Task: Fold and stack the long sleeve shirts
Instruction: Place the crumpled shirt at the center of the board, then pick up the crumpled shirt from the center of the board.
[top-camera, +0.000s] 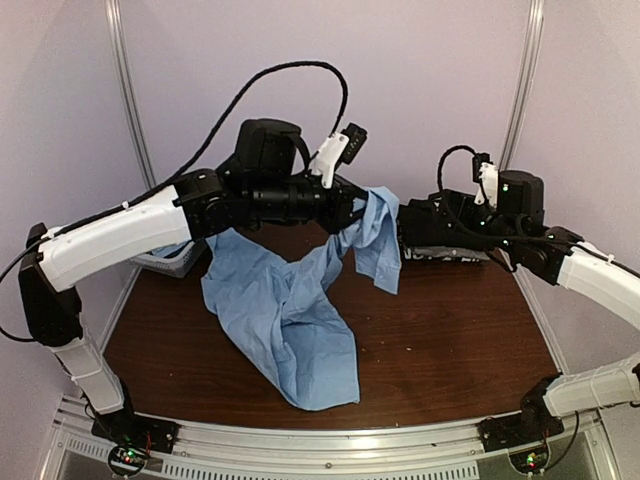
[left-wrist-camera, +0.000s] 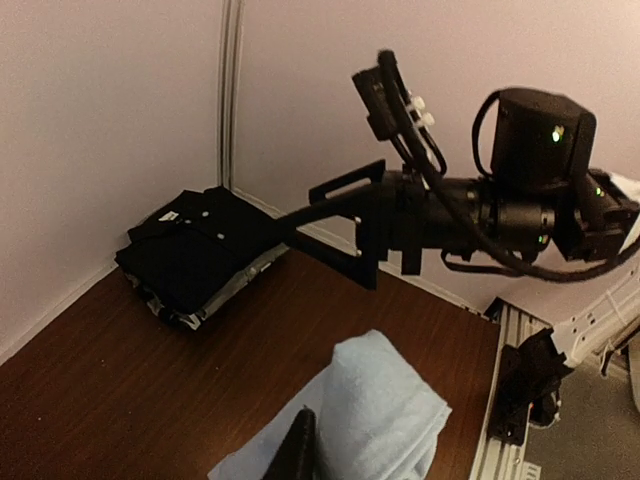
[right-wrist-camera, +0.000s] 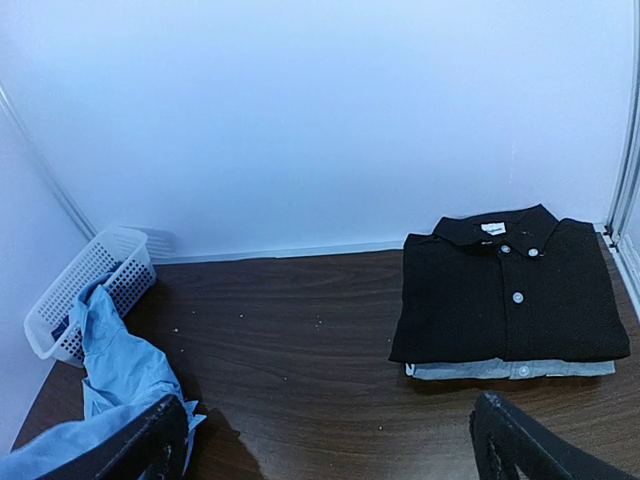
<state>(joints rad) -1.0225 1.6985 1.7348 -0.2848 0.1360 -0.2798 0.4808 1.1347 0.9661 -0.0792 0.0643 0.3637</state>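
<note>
A light blue long sleeve shirt (top-camera: 290, 310) lies crumpled on the brown table, with one part lifted. That raised part hangs from my left gripper (top-camera: 355, 215); in the left wrist view only one dark finger (left-wrist-camera: 298, 450) shows, pressed against the blue cloth (left-wrist-camera: 385, 400). My right gripper (top-camera: 402, 232) hovers just right of the hanging cloth, wide open (right-wrist-camera: 335, 450) with nothing between its fingers; the blue cloth (right-wrist-camera: 120, 370) lies by its left finger. A folded black shirt (right-wrist-camera: 510, 290) rests on a folded grey one (right-wrist-camera: 510, 369) at the back right.
A white mesh basket (right-wrist-camera: 90, 285) stands at the back left by the wall (top-camera: 165, 262), with blue cloth trailing beside it. The folded stack (left-wrist-camera: 195, 250) sits close to the back wall corner. Both arms meet over the table's far middle.
</note>
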